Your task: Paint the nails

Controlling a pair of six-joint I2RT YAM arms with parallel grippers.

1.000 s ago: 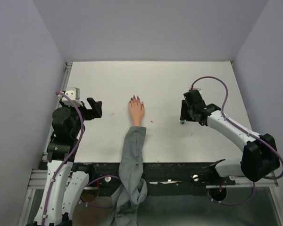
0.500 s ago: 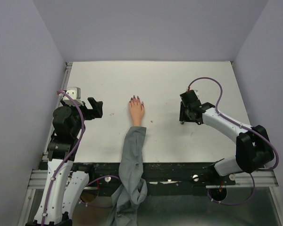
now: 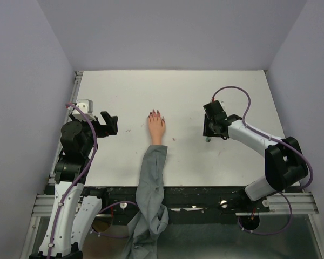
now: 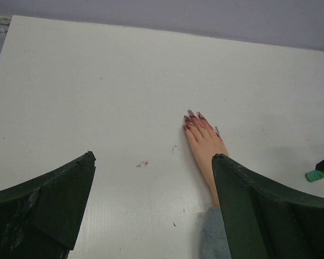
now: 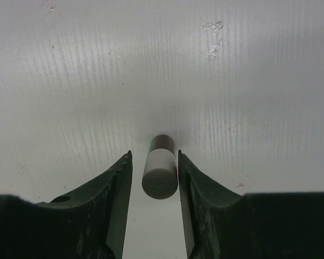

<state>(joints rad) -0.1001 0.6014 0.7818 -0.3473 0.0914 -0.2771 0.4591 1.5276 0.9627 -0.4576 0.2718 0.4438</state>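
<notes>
1. Sleeve: a grey fabric sleeve (image 3: 151,181) hangs over the near table edge between the 2 arm bases and runs up onto the white table (image 3: 232,91).
2. Mannequin hand (image 3: 157,129): lies flat, palm down, at the sleeve's far end, near the table's middle, fingers pointing away from the bases.
3. The nails (image 4: 191,118): dark red-purple, at the far fingertips, resting on the table. Small reddish specks (image 4: 143,163) mark the surface just left of the hand.
4. Left gripper (image 4: 154,157): spread wide, grasping nothing, held above the table well left of the hand and aimed towards it.
5. Right gripper (image 3: 207,131): well right of the hand, pointing down. Its 2 fingers straddle a small bottle (image 5: 160,172) standing upright. One finger sits against the pale cap; a sliver of table shows beside the other, so the grip is not clamped.
</notes>
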